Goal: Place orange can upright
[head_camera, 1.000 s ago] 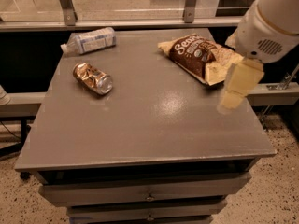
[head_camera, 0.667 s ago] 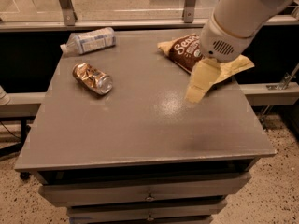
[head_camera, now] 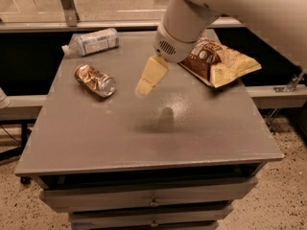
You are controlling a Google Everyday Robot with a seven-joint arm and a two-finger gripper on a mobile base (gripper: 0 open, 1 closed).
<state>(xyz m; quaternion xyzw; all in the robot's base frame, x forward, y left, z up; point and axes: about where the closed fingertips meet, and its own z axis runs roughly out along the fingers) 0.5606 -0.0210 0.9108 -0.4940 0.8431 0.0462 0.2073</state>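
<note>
- One grey desk (head_camera: 192, 138) carries everything.
- White arm (head_camera: 192, 18) reaches in from the far right. Its pale hand (head_camera: 143, 87) hangs above the desk's middle; spread or pressed together, I cannot tell.
- Brown chip bag (head_camera: 216, 59) lies far right.
- Clear bottle (head_camera: 93, 41) lies far left.
- Orange can (head_camera: 95, 80) lies on its side at left, nearer than the bottle, apart from the hand.

No lettering is legible: the print on the brown-and-yellow crinkled snack bag (head_camera: 211, 56) near the far right corner of the grey bench (head_camera: 192, 138), on the pale label of the clear plastic bottle (head_camera: 93, 41) at the far left corner and on the dented orange-gold can (head_camera: 95, 80) near the left edge is unreadable, and the pale yellow gripper (head_camera: 149, 78) above the middle bears none.
</note>
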